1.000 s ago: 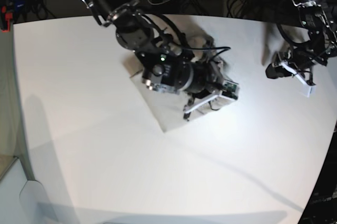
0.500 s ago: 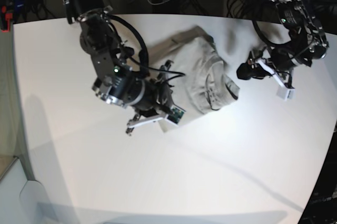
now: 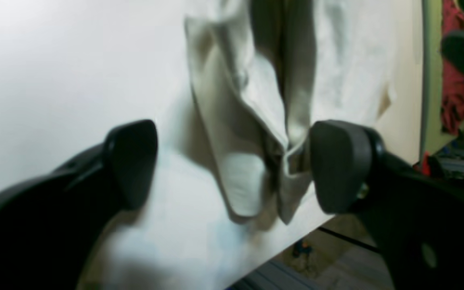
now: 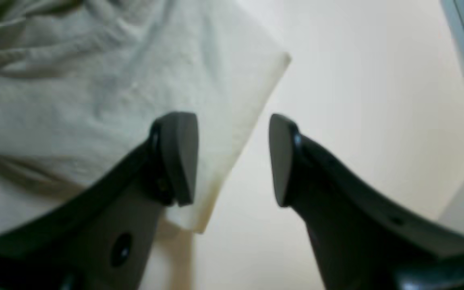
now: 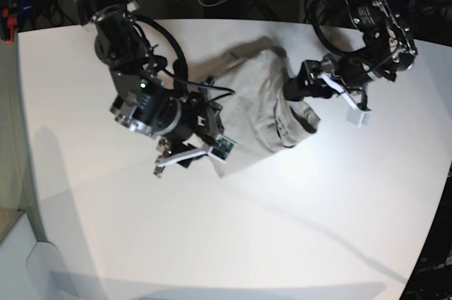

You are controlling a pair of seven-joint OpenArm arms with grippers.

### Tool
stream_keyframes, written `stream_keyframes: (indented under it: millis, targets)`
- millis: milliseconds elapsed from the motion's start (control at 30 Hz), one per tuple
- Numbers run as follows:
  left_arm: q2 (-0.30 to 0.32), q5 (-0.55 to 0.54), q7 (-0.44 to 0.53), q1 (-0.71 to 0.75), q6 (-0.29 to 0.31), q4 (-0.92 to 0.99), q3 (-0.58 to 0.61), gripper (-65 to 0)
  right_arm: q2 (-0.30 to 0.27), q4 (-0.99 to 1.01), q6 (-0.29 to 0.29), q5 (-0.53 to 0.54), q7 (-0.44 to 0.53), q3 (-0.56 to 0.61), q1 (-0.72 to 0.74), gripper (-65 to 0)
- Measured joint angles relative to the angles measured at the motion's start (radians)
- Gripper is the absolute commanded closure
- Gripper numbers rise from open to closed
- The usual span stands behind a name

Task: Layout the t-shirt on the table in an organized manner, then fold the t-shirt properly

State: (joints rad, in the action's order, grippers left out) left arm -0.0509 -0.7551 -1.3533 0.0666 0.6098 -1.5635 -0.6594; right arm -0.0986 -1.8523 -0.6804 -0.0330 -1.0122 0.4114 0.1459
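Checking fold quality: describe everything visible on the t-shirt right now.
The t-shirt is plain light beige soft cloth with no print, lying on the white table toward its far side, bunched into a rough, uneven bundle rather than a flat fold. A creased loose end faces the near right. One straight edge and a corner lie flat by the open right gripper, one of whose fingers is over the cloth. Loose creased folds stand up between the fingers of the open left gripper, which grips nothing.

Left gripper (image 3: 232,165): jaws spread wide, nothing clamped between them.
Right gripper (image 4: 232,159): jaws parted, arm angled low.
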Motion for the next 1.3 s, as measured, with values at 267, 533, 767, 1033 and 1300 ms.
stream_keyframes:
  millis: [267,533,767,1033,1300]
  targets:
    - [0.051,-0.194,-0.029,0.002,-0.002,0.002,-0.007,-58.2,0.000,0.000,0.000,0.000,-0.001,0.000,0.000,-29.6]
    - [0.026,-0.220,0.039,-0.005,-0.008,0.098,-0.003,-58.2,0.004,0.000,0.000,0.003,-0.002,0.000,0.000,-29.6]
    - [0.013,-0.095,0.127,0.002,-0.008,0.124,0.002,-58.4,-0.002,0.000,0.000,0.004,0.002,0.002,0.008,-29.6]
    - [-0.074,0.047,0.138,-0.037,-0.008,0.123,0.011,-58.4,-0.012,0.001,0.000,0.003,0.004,0.001,0.008,-29.6]
    - [-0.107,0.174,0.166,-0.102,-0.004,0.159,0.008,-58.0,-0.012,0.002,0.000,0.003,0.006,0.002,0.009,-29.6]
